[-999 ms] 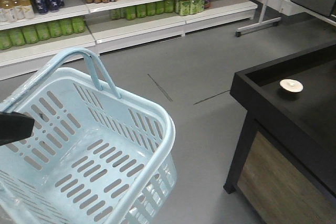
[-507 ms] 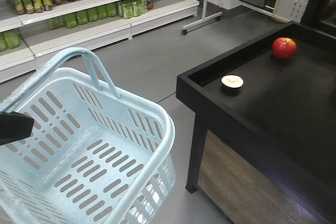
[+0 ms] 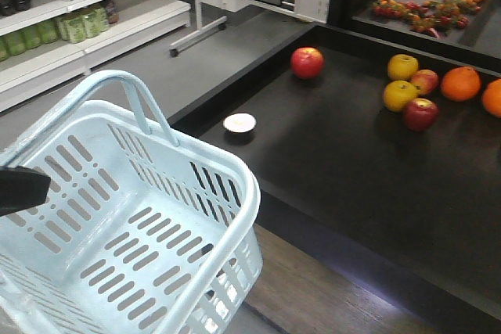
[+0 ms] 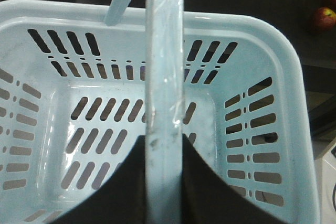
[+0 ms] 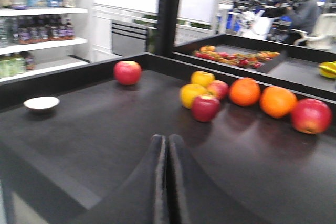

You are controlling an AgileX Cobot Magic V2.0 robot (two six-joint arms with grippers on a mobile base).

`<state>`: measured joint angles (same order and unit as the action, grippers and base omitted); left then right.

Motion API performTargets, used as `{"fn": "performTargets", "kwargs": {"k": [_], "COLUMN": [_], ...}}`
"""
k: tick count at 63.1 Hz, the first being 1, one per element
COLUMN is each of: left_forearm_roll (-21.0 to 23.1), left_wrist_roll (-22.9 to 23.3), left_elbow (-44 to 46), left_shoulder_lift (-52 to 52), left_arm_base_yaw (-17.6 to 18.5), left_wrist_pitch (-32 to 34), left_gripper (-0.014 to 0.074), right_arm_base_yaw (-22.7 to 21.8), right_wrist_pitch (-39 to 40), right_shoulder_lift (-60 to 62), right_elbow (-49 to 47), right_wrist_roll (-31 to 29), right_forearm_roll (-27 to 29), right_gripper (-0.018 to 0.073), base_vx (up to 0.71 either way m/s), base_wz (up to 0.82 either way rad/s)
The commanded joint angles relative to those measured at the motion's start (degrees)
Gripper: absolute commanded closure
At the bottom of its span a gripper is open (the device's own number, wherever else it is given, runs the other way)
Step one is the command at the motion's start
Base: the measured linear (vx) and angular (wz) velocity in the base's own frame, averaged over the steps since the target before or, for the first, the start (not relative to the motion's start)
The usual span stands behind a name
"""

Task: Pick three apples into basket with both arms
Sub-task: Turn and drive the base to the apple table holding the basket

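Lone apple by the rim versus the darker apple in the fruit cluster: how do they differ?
The lone apple is bright red; the darker apple is deep maroon. The lone apple stands by itself near the rim; the darker apple sits beside a yellow fruit. Both rest on the black table, outside the basket.

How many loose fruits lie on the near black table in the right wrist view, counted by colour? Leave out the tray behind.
Red apples: 4
Yellow fruits: 2
Oranges: 2
Total: 8
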<state>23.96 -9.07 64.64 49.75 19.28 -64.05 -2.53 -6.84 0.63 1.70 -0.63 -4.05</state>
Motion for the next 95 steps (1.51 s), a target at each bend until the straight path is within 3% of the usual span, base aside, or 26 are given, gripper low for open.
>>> {"fn": "performTargets", "kwargs": {"k": [1,40,95], "left_forearm_roll": [2.3,2.3,2.3], "left_wrist_roll": [0.3,0.3,0.3], "left_elbow": [1.5,1.5,1.5], "left_shoulder_lift": [-0.5,-0.5,-0.5], "left_arm_base_yaw": [0.1,0.1,0.1], "left_wrist_pitch": [4.4,4.4,4.4], "left_gripper": [0.0604,0.0604,0.0604], "right_arm_base_yaw": [-0.3,-0.3,-0.3], "right_wrist_pitch": [4.2,4.2,4.2], "right_shoulder_lift": [0.5,0.5,0.5], "right_elbow": [0.5,0.5,0.5], "right_wrist_roll": [-0.7,-0.7,-0.7], "right_forearm_roll": [-0.2,-0.2,-0.2], "right_gripper": [0.0563,0.0563,0.0563], "base_vx": [0.06,0.03,0.02], "base_wz": [-0.59,-0.48,-0.03]}}
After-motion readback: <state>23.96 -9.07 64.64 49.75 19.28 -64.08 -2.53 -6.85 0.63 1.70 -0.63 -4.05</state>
